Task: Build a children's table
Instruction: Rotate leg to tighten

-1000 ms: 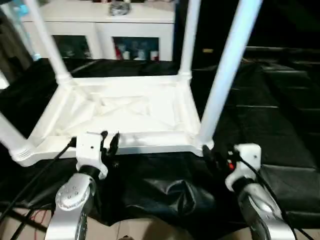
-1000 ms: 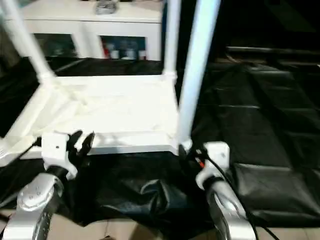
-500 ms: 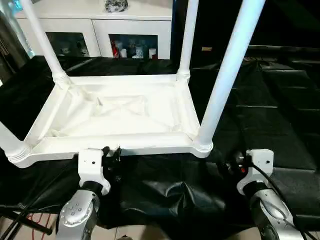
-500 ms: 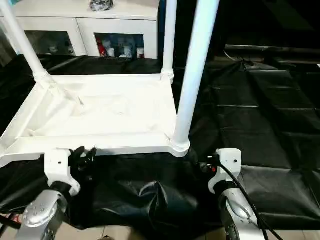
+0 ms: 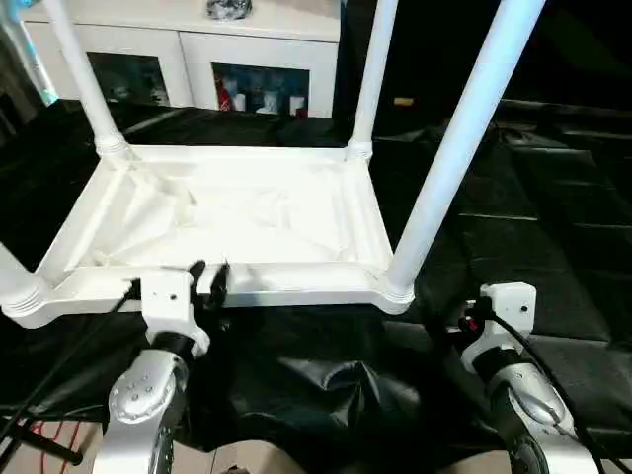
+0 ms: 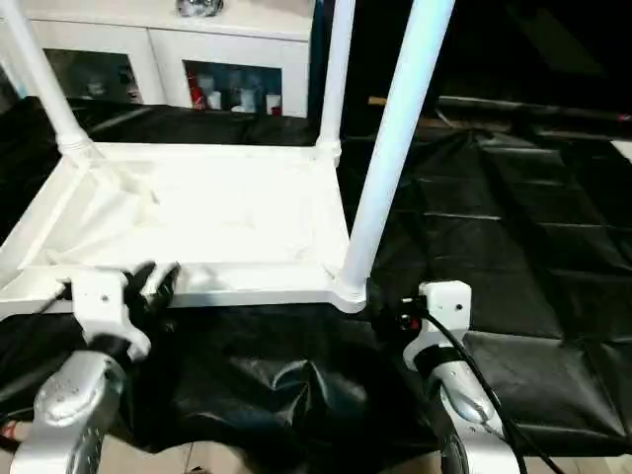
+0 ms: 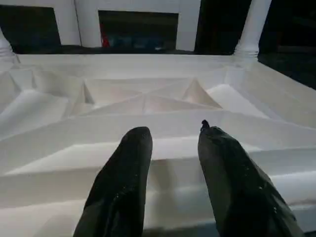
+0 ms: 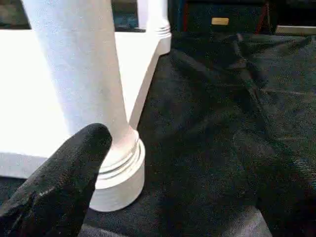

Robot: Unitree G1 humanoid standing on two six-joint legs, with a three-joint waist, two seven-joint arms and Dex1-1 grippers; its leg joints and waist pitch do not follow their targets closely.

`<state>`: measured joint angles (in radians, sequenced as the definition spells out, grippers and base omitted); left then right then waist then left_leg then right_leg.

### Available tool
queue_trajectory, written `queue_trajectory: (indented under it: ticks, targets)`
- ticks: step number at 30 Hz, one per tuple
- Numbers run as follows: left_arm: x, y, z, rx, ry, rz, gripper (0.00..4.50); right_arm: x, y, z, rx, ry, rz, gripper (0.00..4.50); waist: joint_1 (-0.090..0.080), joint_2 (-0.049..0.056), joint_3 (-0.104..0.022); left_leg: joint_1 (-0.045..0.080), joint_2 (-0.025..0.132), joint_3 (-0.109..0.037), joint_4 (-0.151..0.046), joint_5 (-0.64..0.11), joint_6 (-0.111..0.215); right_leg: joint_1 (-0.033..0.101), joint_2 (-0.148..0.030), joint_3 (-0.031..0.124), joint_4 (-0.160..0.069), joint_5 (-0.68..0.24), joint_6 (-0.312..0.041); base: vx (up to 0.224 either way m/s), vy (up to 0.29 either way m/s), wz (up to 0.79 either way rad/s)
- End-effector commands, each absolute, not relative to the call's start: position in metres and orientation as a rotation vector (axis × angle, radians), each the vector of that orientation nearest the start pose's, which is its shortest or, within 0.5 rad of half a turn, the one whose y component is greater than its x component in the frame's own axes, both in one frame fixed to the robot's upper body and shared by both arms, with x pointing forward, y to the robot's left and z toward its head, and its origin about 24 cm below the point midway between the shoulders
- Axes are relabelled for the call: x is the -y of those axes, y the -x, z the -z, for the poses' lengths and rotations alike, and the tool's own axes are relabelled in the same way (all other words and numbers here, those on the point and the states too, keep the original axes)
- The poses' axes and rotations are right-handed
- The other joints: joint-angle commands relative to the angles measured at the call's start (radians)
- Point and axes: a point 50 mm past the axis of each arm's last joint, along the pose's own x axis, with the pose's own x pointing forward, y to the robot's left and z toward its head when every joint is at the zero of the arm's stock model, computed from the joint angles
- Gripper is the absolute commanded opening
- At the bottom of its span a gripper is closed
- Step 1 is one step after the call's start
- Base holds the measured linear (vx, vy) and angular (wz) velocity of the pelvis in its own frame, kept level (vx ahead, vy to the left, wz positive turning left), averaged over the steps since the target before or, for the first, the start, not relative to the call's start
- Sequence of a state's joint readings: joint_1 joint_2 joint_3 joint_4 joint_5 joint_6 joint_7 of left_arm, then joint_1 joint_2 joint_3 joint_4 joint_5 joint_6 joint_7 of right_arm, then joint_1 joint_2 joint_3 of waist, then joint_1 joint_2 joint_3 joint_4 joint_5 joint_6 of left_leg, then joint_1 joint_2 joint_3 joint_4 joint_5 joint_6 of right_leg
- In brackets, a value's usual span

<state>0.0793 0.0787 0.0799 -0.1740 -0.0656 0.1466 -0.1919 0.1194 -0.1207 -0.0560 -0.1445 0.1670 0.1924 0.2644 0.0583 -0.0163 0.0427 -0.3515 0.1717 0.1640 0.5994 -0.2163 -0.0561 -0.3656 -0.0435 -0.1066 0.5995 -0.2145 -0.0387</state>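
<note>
Left eye view: tabletop [image 5: 227,212] lies inverted on black-covered worktop [image 5: 553,227], long axis 9-to-3 o'clock, legs [image 5: 464,138] pointing up. Left gripper [image 5: 207,281] fingers part-open at near rim, holding nothing. Right gripper [image 8: 168,197] fingers wide open beside the near-right leg

We see a work surface draped in a black sheet [image 5: 553,227], which fills most of the head view from the left edge to the right. The sheet is glossy and wrinkled, with a bunched fold at the lower centre of the frame, and it shows straight creases on the right side.

Directly on it, in the centre left of the frame, lies a white tabletop [image 5: 227,212], upside down, its ribbed underside facing up. White legs [image 5: 464,133] stand upright from its corner sockets.

At the bottom edge, below the sheet's hanging front, we glimpse a pale floor [image 5: 247,459].
</note>
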Motion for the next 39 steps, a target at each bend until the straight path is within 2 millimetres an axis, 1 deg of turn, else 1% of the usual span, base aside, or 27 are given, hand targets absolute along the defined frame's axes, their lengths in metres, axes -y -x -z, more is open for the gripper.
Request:
queue_trajectory:
  ticks: [1,3,5,7,8,9,10,11,14,15,16,17,18,19,20,22,23,24,25,26,29,33,34,35,37,38,39]
  targets:
    - [-0.174,-0.237,-0.05,-0.053,-0.024,0.113,1.84,0.181,-0.227,-0.032,-0.156,-0.068,-0.184,4.5,0.003,-0.003,-0.035,-0.004,0.073,-0.03,-0.083,-0.184,0.057,0.036,-0.121,0.082,-0.089,-0.248,-0.075,0.0,0.0,0.0]
    - [-0.172,-0.237,-0.049,-0.054,-0.037,0.13,1.84,0.184,-0.226,-0.03,-0.165,-0.065,-0.176,4.5,0.005,-0.003,-0.035,-0.003,0.074,-0.03,-0.082,-0.189,0.055,0.034,-0.121,0.082,-0.092,-0.278,-0.067,0.0,0.0,0.0]
    - [-0.172,-0.236,-0.05,-0.05,-0.043,0.14,1.84,0.185,-0.225,-0.029,-0.168,-0.061,-0.174,4.5,0.003,-0.003,-0.035,-0.002,0.075,-0.03,-0.083,-0.189,0.051,0.032,-0.117,0.082,-0.092,-0.269,-0.064,0.0,0.0,0.0]
    - [-0.171,-0.235,-0.05,-0.053,-0.057,0.139,1.84,0.186,-0.225,-0.029,-0.168,-0.063,-0.173,4.5,0.001,-0.017,-0.035,-0.003,0.075,-0.028,-0.083,-0.185,0.055,0.033,-0.117,0.082,-0.091,-0.267,-0.064,0.0,0.0,0.0]
    - [-0.17,-0.234,-0.049,-0.056,-0.067,0.144,1.84,0.187,-0.225,-0.029,-0.168,-0.065,-0.171,4.5,0.004,-0.011,-0.035,-0.002,0.076,-0.029,-0.083,-0.184,0.056,0.032,-0.118,0.083,-0.089,-0.269,-0.065,0.0,0.0,0.0]
    - [-0.169,-0.233,-0.048,-0.058,-0.073,0.141,1.84,0.188,-0.224,-0.029,-0.167,-0.069,-0.169,4.5,0.003,-0.01,-0.034,-0.001,0.076,-0.028,-0.083,-0.184,0.055,0.031,-0.118,0.083,-0.09,-0.27,-0.065,0.0,0.0,0.0]
    - [-0.169,-0.232,-0.048,-0.058,-0.072,0.137,1.84,0.188,-0.224,-0.029,-0.169,-0.072,-0.167,4.5,0.004,-0.019,-0.035,-0.003,0.076,-0.029,-0.084,-0.179,0.058,0.034,-0.12,0.083,-0.088,-0.267,-0.064,0.0,0.0,0.0]
    - [-0.169,-0.232,-0.049,-0.057,-0.07,0.136,1.84,0.189,-0.224,-0.029,-0.169,-0.072,-0.169,4.5,0.005,-0.017,-0.035,-0.002,0.076,-0.028,-0.083,-0.176,0.059,0.032,-0.12,0.083,-0.089,-0.262,-0.065,0.0,0.0,0.0]
    - [-0.168,-0.232,-0.05,-0.05,-0.071,0.124,1.84,0.193,-0.225,-0.026,-0.179,-0.069,-0.17,4.5,0.006,-0.018,-0.033,-0.001,0.078,-0.029,-0.085,-0.191,0.053,0.031,-0.119,0.083,-0.09,-0.256,-0.072,0.0,0.0,0.0]
    - [-0.168,-0.232,-0.049,-0.052,-0.078,0.133,1.84,0.193,-0.224,-0.025,-0.182,-0.07,-0.167,4.5,0.007,-0.007,-0.032,0.0,0.076,-0.029,-0.085,-0.197,0.05,0.029,-0.119,0.084,-0.091,-0.259,-0.074,0.0,0.0,0.0]
    - [-0.168,-0.232,-0.048,-0.053,-0.082,0.141,1.84,0.193,-0.224,-0.023,-0.184,-0.07,-0.165,4.5,0.004,-0.016,-0.033,0.0,0.076,-0.029,-0.085,-0.205,0.048,0.03,-0.117,0.083,-0.093,-0.262,-0.072,0.0,0.0,0.0]
    - [-0.172,-0.234,-0.048,-0.06,-0.1,0.159,1.84,0.187,-0.224,-0.025,-0.176,-0.074,-0.166,4.5,0.003,0.011,-0.033,0.002,0.076,-0.03,-0.084,-0.211,0.04,0.028,-0.115,0.084,-0.093,-0.25,-0.077,0.0,0.0,0.0]
    - [-0.172,-0.234,-0.048,-0.06,-0.1,0.159,1.84,0.187,-0.224,-0.025,-0.176,-0.074,-0.166,4.5,-0.001,-0.001,-0.033,0.003,0.076,-0.028,-0.085,-0.218,0.04,0.028,-0.113,0.084,-0.097,-0.249,-0.073,0.0,0.0,0.0]
    - [-0.174,-0.236,-0.048,-0.061,-0.102,0.161,1.84,0.185,-0.224,-0.028,-0.169,-0.083,-0.17,4.5,0.0,-0.003,-0.033,0.0,0.074,-0.03,-0.085,-0.218,0.041,0.032,-0.115,0.084,-0.092,-0.251,-0.075,0.0,0.0,0.0]
    - [-0.176,-0.238,-0.047,-0.07,-0.101,0.169,1.84,0.18,-0.223,-0.028,-0.165,-0.091,-0.183,4.5,0.001,-0.001,-0.034,0.0,0.072,-0.029,-0.083,-0.208,0.044,0.033,-0.115,0.084,-0.092,-0.255,-0.074,0.0,0.0,0.0]
    - [-0.176,-0.238,-0.045,-0.073,-0.106,0.177,1.84,0.179,-0.222,-0.026,-0.171,-0.088,-0.191,4.5,0.001,0.002,-0.035,-0.001,0.073,-0.03,-0.082,-0.193,0.048,0.033,-0.117,0.084,-0.091,-0.25,-0.077,0.0,0.0,0.0]
    - [-0.178,-0.236,-0.044,-0.08,-0.105,0.177,1.84,0.177,-0.22,-0.024,-0.176,-0.083,-0.202,4.5,0.0,0.008,-0.036,-0.001,0.076,-0.029,-0.083,-0.19,0.047,0.032,-0.115,0.084,-0.09,-0.234,-0.083,0.0,0.0,0.0]
    - [-0.178,-0.235,-0.044,-0.081,-0.097,0.172,1.84,0.177,-0.22,-0.023,-0.176,-0.084,-0.2,4.5,-0.001,0.004,-0.036,-0.001,0.077,-0.029,-0.083,-0.192,0.046,0.032,-0.115,0.084,-0.09,-0.23,-0.085,0.0,0.0,0.0]
    - [-0.179,-0.234,-0.044,-0.083,-0.087,0.164,1.84,0.178,-0.22,-0.023,-0.176,-0.089,-0.193,4.5,-0.001,0.003,-0.036,-0.001,0.077,-0.029,-0.083,-0.197,0.045,0.033,-0.115,0.084,-0.088,-0.229,-0.091,0.0,0.0,0.0]
    - [-0.179,-0.233,-0.043,-0.084,-0.084,0.162,1.84,0.178,-0.22,-0.023,-0.176,-0.09,-0.189,4.5,-0.001,0.008,-0.036,-0.001,0.077,-0.029,-0.084,-0.203,0.046,0.033,-0.116,0.084,-0.088,-0.233,-0.096,0.0,0.0,0.0]
    - [-0.179,-0.229,-0.039,-0.093,-0.071,0.157,1.84,0.179,-0.219,-0.021,-0.179,-0.081,-0.184,4.5,-0.003,0.007,-0.033,-0.001,0.075,-0.029,-0.085,-0.227,0.043,0.032,-0.116,0.084,-0.095,-0.276,-0.086,0.0,0.0,0.0]
    - [-0.177,-0.222,-0.034,-0.114,-0.06,0.153,1.84,0.183,-0.218,-0.02,-0.183,-0.079,-0.167,4.5,-0.003,0.007,-0.033,-0.001,0.076,-0.03,-0.085,-0.233,0.042,0.031,-0.116,0.084,-0.096,-0.29,-0.077,0.0,0.0,0.0]
    - [-0.176,-0.222,-0.035,-0.11,-0.059,0.161,1.84,0.182,-0.218,-0.021,-0.18,-0.079,-0.168,4.5,-0.003,0.014,-0.033,0.0,0.076,-0.03,-0.085,-0.236,0.04,0.029,-0.114,0.085,-0.097,-0.283,-0.077,0.0,0.0,0.0]
    - [-0.176,-0.223,-0.036,-0.109,-0.065,0.166,1.84,0.182,-0.218,-0.021,-0.178,-0.078,-0.17,4.5,-0.002,0.016,-0.033,0.001,0.076,-0.031,-0.086,-0.243,0.038,0.029,-0.114,0.084,-0.097,-0.28,-0.078,0.0,0.0,0.0]
    - [-0.175,-0.224,-0.039,-0.097,-0.076,0.178,1.84,0.181,-0.218,-0.023,-0.172,-0.079,-0.171,4.5,-0.002,0.014,-0.033,0.001,0.076,-0.031,-0.086,-0.246,0.039,0.03,-0.113,0.084,-0.096,-0.274,-0.079,0.0,0.0,0.0]
    - [-0.176,-0.226,-0.04,-0.095,-0.075,0.174,1.84,0.181,-0.218,-0.023,-0.172,-0.078,-0.169,4.5,0.0,0.024,-0.034,0.0,0.075,-0.032,-0.086,-0.241,0.039,0.031,-0.115,0.085,-0.094,-0.265,-0.083,0.0,0.0,0.0]
    - [-0.177,-0.227,-0.041,-0.093,-0.073,0.167,1.84,0.181,-0.218,-0.022,-0.172,-0.075,-0.167,4.5,-0.002,0.02,-0.033,0.001,0.075,-0.03,-0.086,-0.244,0.04,0.029,-0.113,0.084,-0.097,-0.267,-0.082,0.0,0.0,0.0]
